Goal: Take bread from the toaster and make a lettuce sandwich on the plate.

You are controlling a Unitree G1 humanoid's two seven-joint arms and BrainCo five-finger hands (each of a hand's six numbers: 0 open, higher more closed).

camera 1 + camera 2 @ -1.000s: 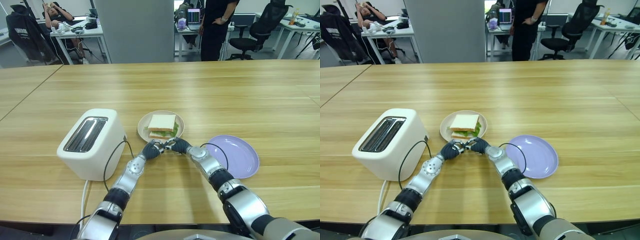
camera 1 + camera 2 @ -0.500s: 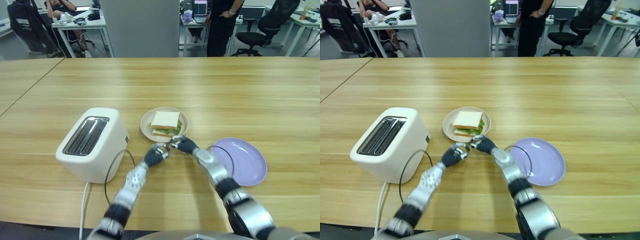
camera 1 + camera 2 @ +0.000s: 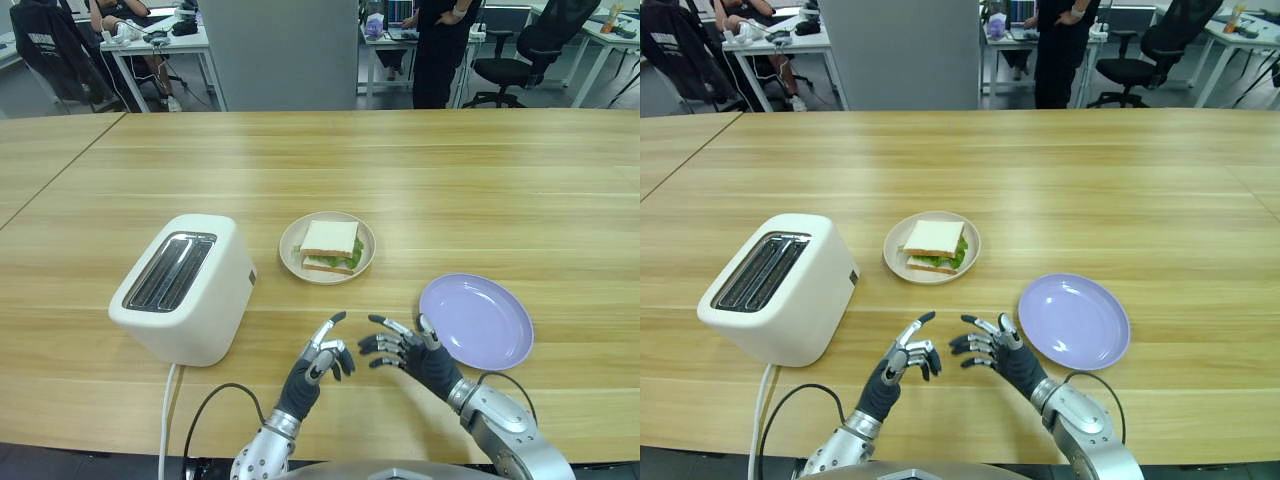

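Sandwich of two white bread slices with green lettuce between (image 3: 330,245) sits centred on the small beige round plate (image 3: 290,250), mid light wooden desk (image 3: 450,170), near the white boxy toaster (image 3: 180,290), whose slots look bare. Assembly judged complete. Left hand (image 3: 318,362) and right hand (image 3: 410,352) hover side by side near the desk's front edge, apart from the plate. Fingers released, loosely spread, holding nothing, probably kept clear so the stack is not disturbed. Bare lavender round plate (image 3: 476,322) lies just beside the right hand.

- Left hand (image 3: 318,360): nearer the robot than the sandwich plate (image 3: 288,246), empty, one finger extended, the others loosely bent.
- Right hand (image 3: 415,352): just beside it, empty, fingers spread.
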